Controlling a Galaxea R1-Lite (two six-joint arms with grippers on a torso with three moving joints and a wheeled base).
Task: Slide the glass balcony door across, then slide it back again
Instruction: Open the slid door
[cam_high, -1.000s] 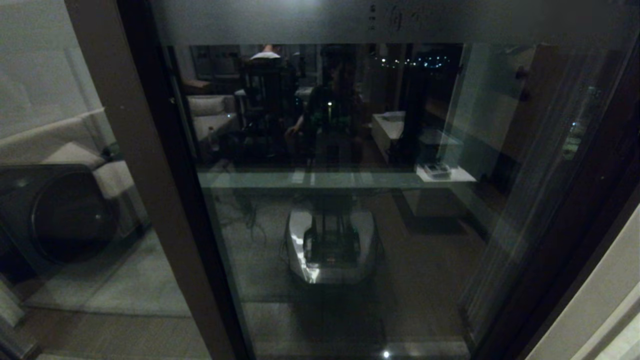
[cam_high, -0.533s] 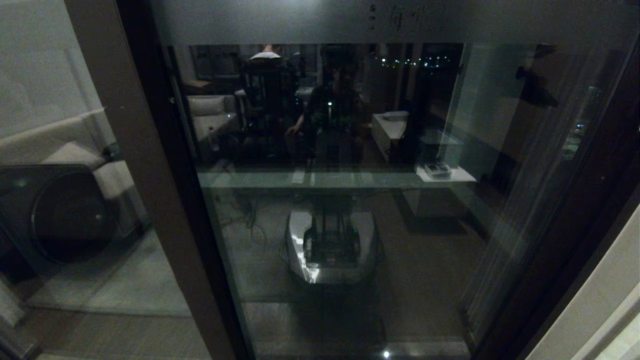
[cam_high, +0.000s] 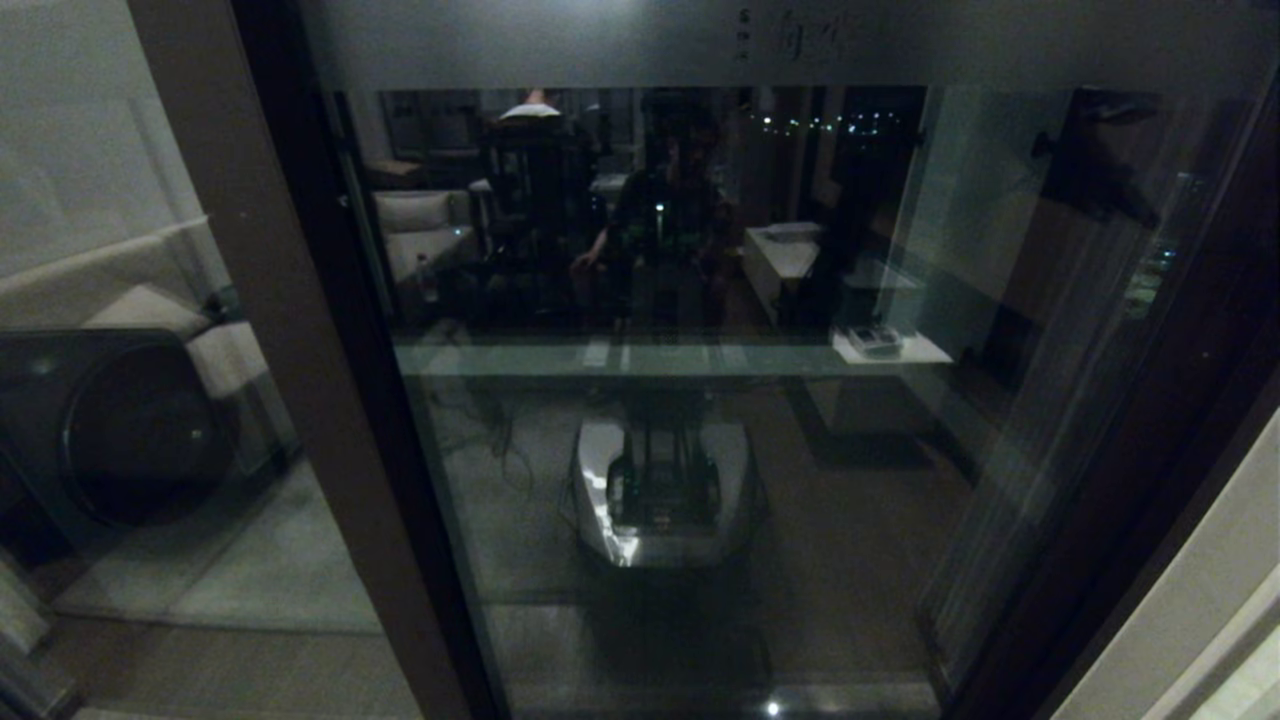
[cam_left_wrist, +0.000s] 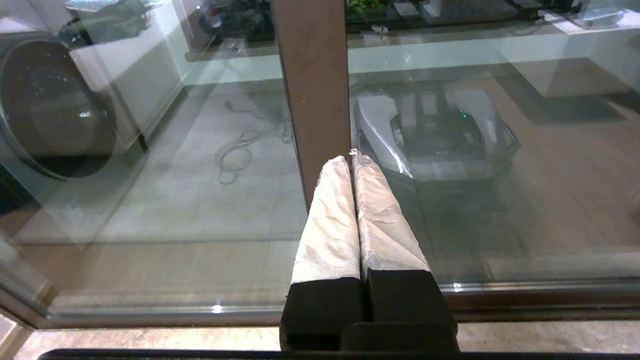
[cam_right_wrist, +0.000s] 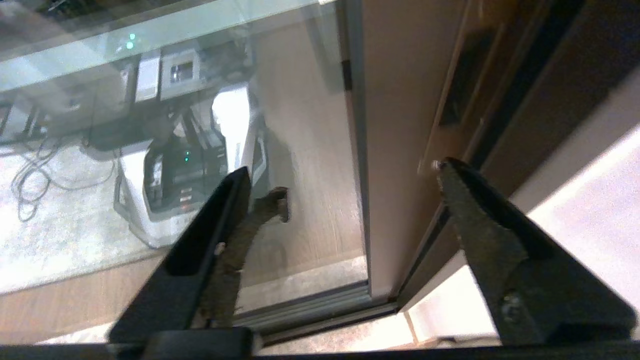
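One tall glass balcony door fills the opening, closed against the wall-side jamb; heavy, stiff, slick glass, so the recessed handle slot looks the only purchase. Right gripper spread before it; left gripper pressed together, parked

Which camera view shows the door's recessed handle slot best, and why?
The right wrist view: the handle slot shows as a dark recess in the brown stile, beyond the open right claw. The head view leaves that stile dark; the left wrist view shows another plain stile.

Door stile between open right pincer fingers
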